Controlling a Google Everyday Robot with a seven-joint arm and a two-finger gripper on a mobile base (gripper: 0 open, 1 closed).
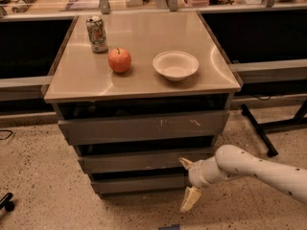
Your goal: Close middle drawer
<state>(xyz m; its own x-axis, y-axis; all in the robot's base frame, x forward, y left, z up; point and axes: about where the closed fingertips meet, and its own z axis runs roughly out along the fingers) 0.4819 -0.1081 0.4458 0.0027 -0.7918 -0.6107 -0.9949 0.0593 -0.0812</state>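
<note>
The middle drawer (139, 160) is a long plain grey front, the second of three under the cabinet top, with a dark gap above it showing it stands out a little. My gripper (188, 181) is at the end of the white arm (249, 169) coming in from the right. It sits just in front of the drawer's right end and overlaps the bottom drawer (134, 183) too. Its two cream fingers are spread apart, one up by the middle drawer's lower edge and one pointing down toward the floor. It holds nothing.
The top drawer (144, 127), widest and with white scratches, also stands out. On the cabinet top (144, 85) are a soda can (97, 34), a red apple (119, 60) and a white bowl (175, 65). A black stand leg (259, 128) lies on the floor at right.
</note>
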